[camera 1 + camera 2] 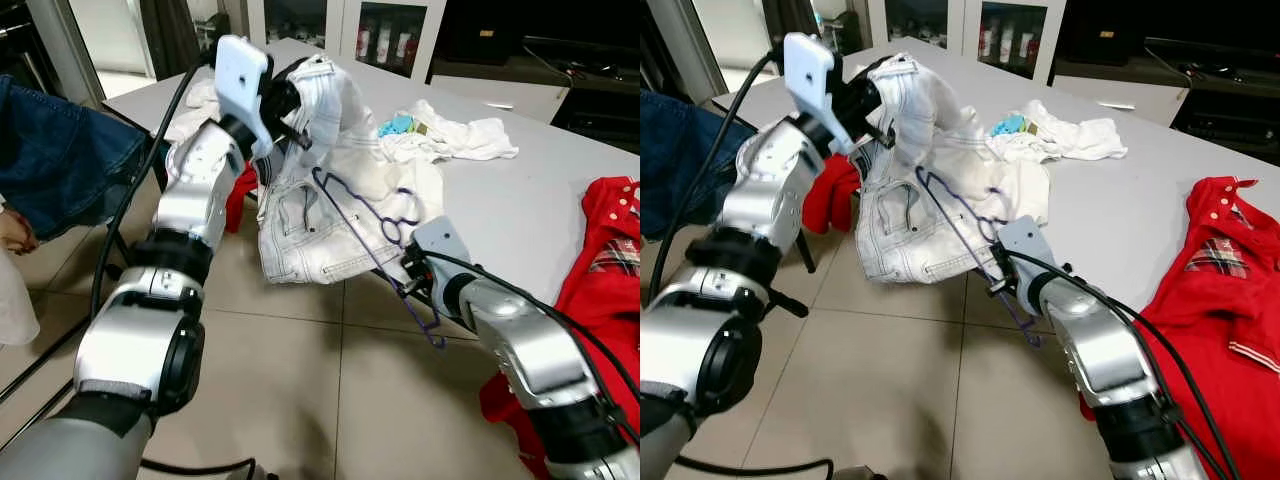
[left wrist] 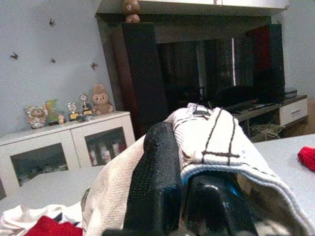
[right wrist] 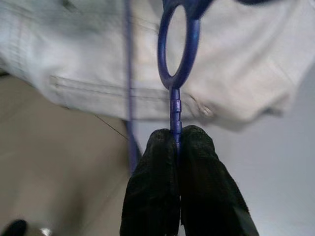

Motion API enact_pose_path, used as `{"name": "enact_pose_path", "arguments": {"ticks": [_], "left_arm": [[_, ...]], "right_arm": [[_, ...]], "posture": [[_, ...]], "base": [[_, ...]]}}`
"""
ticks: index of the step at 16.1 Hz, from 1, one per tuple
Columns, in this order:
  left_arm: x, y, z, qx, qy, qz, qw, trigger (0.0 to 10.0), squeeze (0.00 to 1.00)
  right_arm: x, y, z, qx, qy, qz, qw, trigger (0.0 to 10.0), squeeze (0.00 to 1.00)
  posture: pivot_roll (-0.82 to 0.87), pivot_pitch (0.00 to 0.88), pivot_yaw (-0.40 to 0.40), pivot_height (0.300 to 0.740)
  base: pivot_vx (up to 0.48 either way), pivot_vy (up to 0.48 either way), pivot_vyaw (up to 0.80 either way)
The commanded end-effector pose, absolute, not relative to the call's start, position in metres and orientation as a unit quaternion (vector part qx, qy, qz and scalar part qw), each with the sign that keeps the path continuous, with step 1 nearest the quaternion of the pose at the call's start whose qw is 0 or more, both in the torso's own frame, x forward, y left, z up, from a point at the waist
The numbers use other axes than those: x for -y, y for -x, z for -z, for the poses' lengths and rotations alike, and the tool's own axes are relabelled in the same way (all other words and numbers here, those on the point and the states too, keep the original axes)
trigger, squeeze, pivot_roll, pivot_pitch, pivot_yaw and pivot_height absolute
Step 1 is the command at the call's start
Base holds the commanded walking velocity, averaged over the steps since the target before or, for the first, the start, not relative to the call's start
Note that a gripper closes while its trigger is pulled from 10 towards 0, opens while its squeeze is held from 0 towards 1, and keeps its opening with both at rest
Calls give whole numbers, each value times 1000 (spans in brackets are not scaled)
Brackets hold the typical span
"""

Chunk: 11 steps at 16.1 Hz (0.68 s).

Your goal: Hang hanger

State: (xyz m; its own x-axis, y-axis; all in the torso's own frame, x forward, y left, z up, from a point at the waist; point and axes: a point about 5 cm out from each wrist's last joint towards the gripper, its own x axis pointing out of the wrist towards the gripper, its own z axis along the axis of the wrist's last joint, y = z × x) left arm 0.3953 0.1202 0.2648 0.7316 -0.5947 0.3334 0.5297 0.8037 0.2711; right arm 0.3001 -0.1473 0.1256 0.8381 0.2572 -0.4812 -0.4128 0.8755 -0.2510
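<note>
A thin blue wire hanger (image 1: 375,240) slants over the table's near edge, its upper end lying against a white denim garment (image 1: 320,200). My right gripper (image 3: 178,142) is shut on the blue hanger, its black fingers pinching the stem just below a blue ring (image 3: 178,46). The right arm (image 1: 500,330) reaches in from the lower right. My left gripper (image 1: 285,105) is raised over the table's left side and shut on the garment's waistband (image 2: 211,142), lifting the cloth while the rest drapes over the table edge.
The grey table (image 1: 520,200) also bears white clothes (image 1: 450,135) at the back and a red shirt (image 1: 610,260) hanging off its right edge. Red cloth (image 1: 830,195) hangs below my left arm. Dark blue denim (image 1: 60,160) and a person's hand (image 1: 12,232) sit at far left. Tiled floor (image 1: 300,380) lies below.
</note>
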Motion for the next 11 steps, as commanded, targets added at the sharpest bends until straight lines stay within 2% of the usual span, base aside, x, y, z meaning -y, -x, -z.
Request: {"name": "enact_pose_path", "arguments": {"ticks": [1,3,6,11], "left_arm": [[-120,-393,-271,223,-102,301,921,10000,0],[-128,-394,-266,214,-98,284,929,10000,0],[-132,-393,-267,216,-96,278,931,10000,0],[-130,-387,-260,208,-84,294,929,10000,0]], "right_arm": [[160,-302,-121,-237,204,-145,939,0,0],[166,-301,-140,-201,153,-166,953,0,0],[169,-284,-149,-191,144,-238,941,0,0],[175,-264,-163,-160,167,-305,924,0,0]], "posture": [[-59,0,-8,740],[-43,0,-16,740],[-47,0,-14,740],[-73,0,0,740]], "base": [[0,0,0],[0,0,0],[0,0,0],[0,0,0]]}}
